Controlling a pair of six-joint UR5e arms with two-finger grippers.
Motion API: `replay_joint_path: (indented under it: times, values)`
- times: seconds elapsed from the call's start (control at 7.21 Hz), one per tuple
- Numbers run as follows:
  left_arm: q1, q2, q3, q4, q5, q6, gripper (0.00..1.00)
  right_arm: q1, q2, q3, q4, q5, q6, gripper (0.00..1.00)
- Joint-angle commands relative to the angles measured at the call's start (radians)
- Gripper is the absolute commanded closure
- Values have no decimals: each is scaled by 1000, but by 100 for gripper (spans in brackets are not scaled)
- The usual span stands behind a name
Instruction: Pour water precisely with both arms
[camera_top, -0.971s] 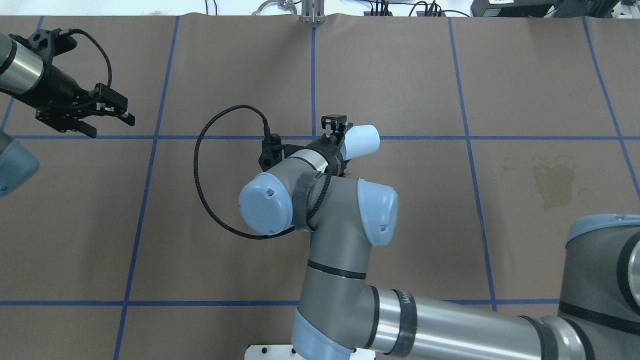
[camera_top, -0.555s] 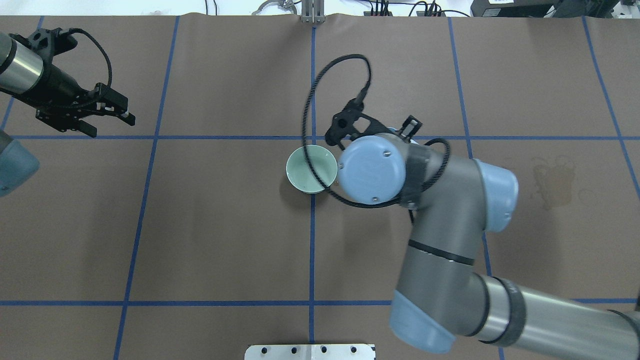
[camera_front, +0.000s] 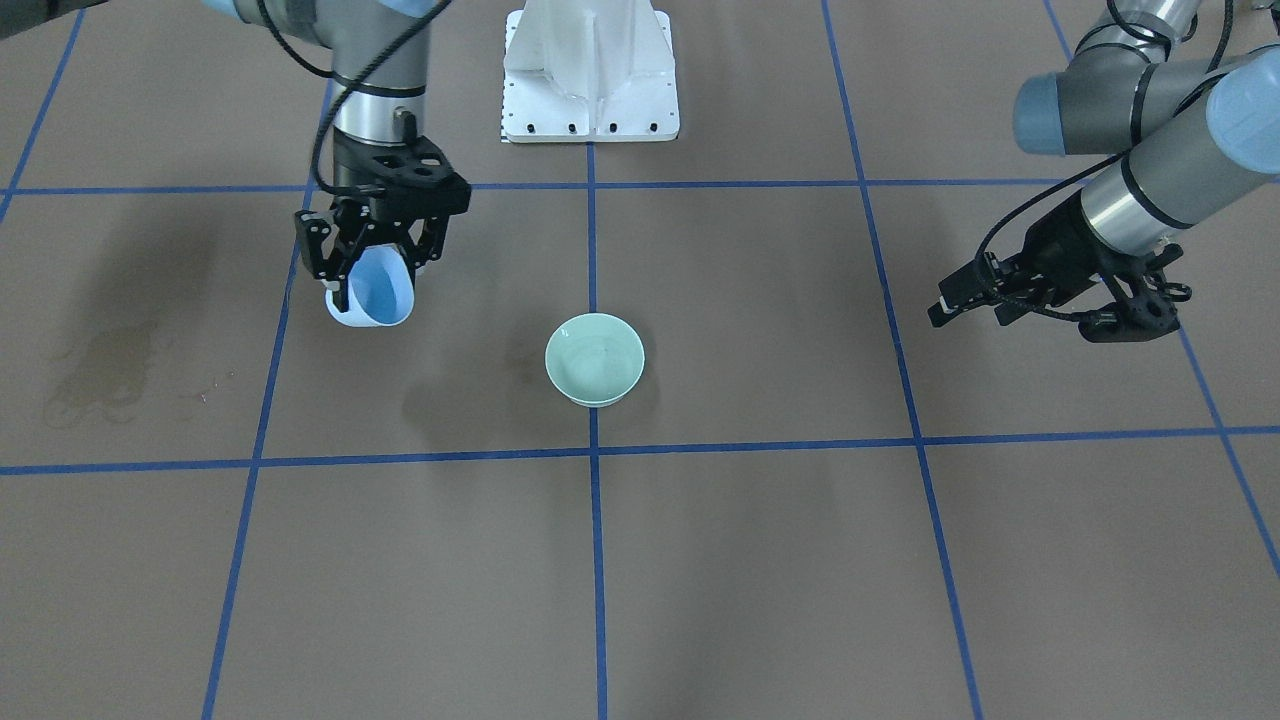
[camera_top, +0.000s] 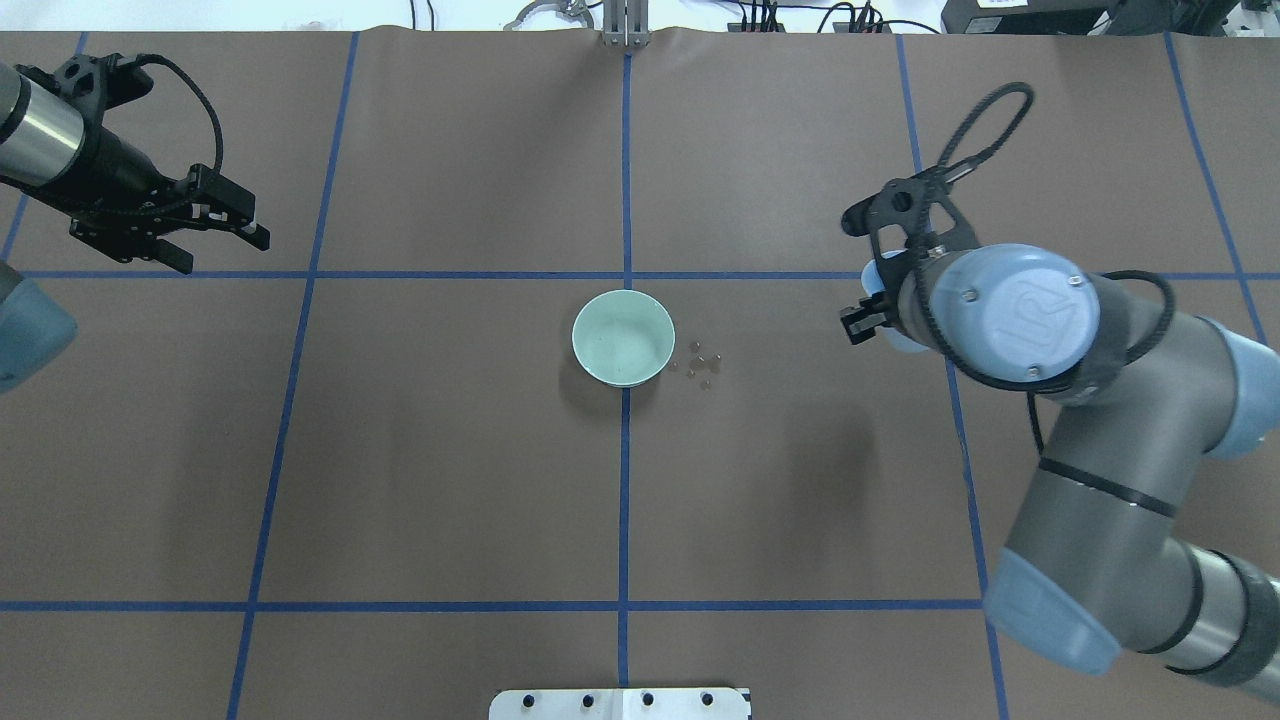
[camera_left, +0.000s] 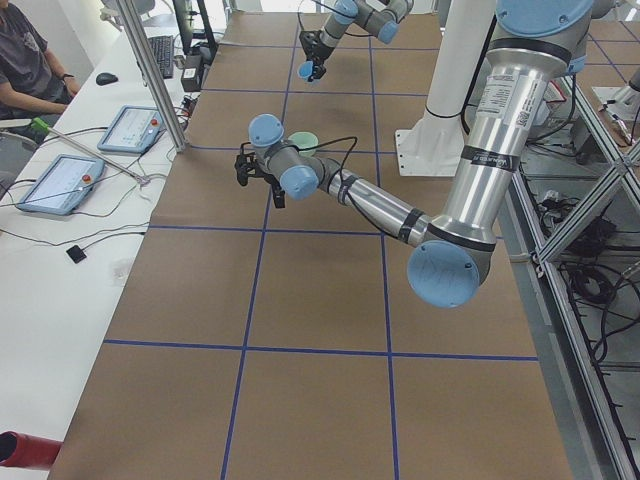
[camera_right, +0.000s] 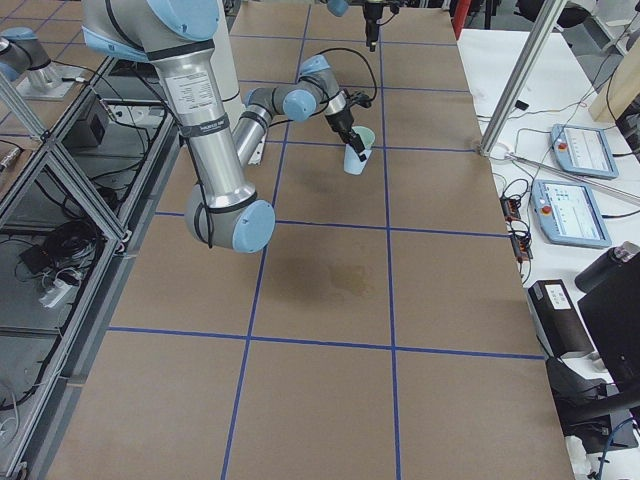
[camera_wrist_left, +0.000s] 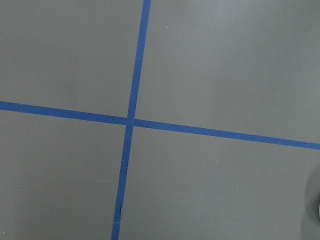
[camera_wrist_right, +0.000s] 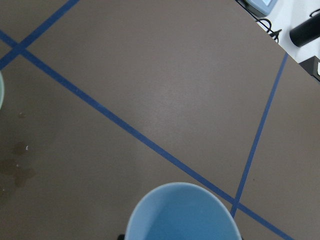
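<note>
Working from the overhead view, the left arm (camera_top: 45, 150) comes in at the far left of the table (camera_top: 450, 450). The left gripper (camera_top: 229, 254) hangs just above a blue tape line. Its fingers are spread apart with nothing between them. Its wrist camera gives me only brown paper and a crossing of two tape lines.

Moving to the middle, a pale green bowl (camera_top: 622, 337) stands upright on the centre tape line, well apart from both grippers. The water (camera_front: 597, 352) shows as no more than a faint shimmer on the bowl's floor in the front-facing view. From the overhead camera I cannot make it out. Just to the right of the bowl, a small cluster of droplets (camera_top: 702, 367) sits on the paper, close to the rim but not touching it. The white pedestal (camera_top: 620, 703) is at the near edge, below the bowl in this view.

Further right, the right arm (camera_top: 1090, 500) bends in from the lower right corner, and its wrist joint covers most of the right gripper (camera_front: 370, 268). The front-facing view shows it better: the fingers are clamped on either side of a pale blue cup (camera_front: 375, 300). The cup is held off the table and tilted, with its mouth turned toward that camera. The right wrist camera looks down past the cup's rim, and I cannot tell whether any liquid is inside.

Beyond the cup, a darker damp stain (camera_front: 100, 370) marks the paper toward the table's right end.
</note>
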Motion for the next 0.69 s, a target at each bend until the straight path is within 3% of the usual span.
replay_joint_path:
  times: [0.0,0.14,0.28,0.42,0.56]
  values:
    - [0,0,-1,1,0,0,0,101,-286,11,363,62,54,100]
    - [0,2,-4,1,0,0,0,124,-326,-57,528,112,132,100]
    - [0,2,-6,1,0,0,0,125,-367,-81,611,111,175,100]
    - [0,12,-12,1,0,0,0,126,-456,-95,776,120,182,100]
    - [0,21,-21,1,0,0,0,126,-529,-168,983,124,183,100]
